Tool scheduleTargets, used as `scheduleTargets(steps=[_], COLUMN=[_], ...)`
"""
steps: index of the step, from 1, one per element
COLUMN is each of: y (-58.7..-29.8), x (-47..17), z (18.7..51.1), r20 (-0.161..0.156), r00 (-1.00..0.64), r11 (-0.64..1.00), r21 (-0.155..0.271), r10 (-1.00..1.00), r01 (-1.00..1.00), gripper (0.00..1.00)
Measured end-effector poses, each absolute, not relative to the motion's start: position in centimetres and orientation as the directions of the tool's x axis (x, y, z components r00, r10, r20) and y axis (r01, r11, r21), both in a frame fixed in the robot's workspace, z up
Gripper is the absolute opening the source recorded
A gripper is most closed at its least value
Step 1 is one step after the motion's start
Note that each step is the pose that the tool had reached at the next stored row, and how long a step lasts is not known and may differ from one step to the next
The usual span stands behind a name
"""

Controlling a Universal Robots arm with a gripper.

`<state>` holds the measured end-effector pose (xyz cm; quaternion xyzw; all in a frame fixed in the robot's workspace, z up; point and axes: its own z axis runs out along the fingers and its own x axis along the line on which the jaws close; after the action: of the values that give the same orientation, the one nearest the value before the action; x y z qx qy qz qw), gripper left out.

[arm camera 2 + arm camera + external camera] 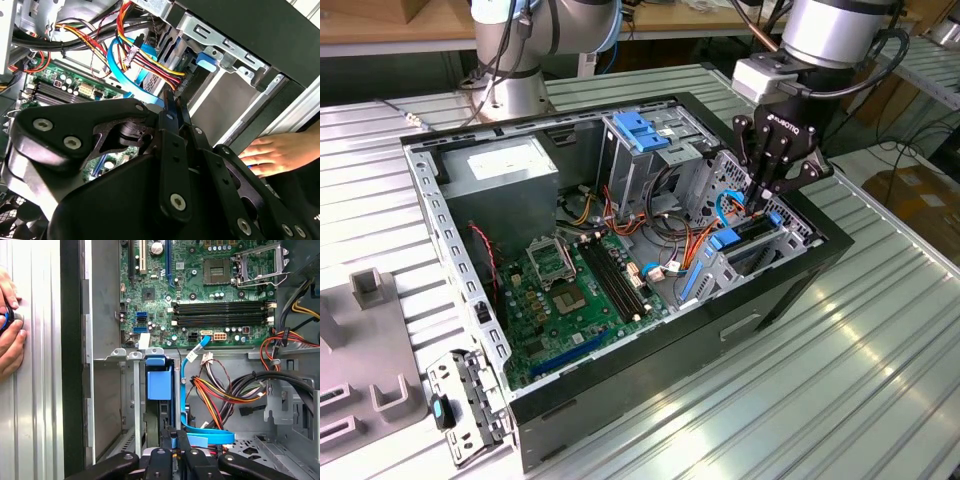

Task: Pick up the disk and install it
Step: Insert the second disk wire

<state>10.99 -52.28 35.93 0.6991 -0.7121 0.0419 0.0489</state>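
gripper fingers pressed together, down in drive bay | disk seated edge-on in bay at gripper's 12 o'clock in first wrist view; a hand on table

Place: robotics lab or assembly workshop
Work surface: ribbed metal table
Workpiece: opened computer case with bare motherboard
Equipment: mounted robot arm
Surroundings: wooden benches, cardboard box

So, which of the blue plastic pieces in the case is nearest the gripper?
The small blue tab on the drive bay, right under the gripper. The big light-blue latch sits on the metal cage, further away.
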Motion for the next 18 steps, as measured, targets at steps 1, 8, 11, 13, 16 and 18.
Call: scheduleTargets(steps=[1, 8, 11, 13, 16, 18], y=[-52.3, -52.5, -52.6, -52.8, -53.6, -53.9], x=[11.0, 10.9, 10.7, 10.7, 10.6, 10.6], z=[35.9, 35.9, 35.9, 35.9, 35.8, 35.8], r20=[0.128, 0.124, 0.123, 0.116, 0.09, 0.074], r00=[-0.018, -0.016, -0.014, -0.011, -0.01, -0.009], r11=[0.019, 0.018, 0.015, 0.012, 0.011, 0.01], r21=[0.009, 0.009, 0.009, 0.008, 0.008, 0.007], r10=[-0.992, -0.992, -0.992, -0.993, -0.996, -0.997], r01=[-1.0, -1.0, -1.0, -1.0, -1.0, -1.0], gripper=[0.16, 0.16, 0.16, 0.16, 0.16, 0.16])
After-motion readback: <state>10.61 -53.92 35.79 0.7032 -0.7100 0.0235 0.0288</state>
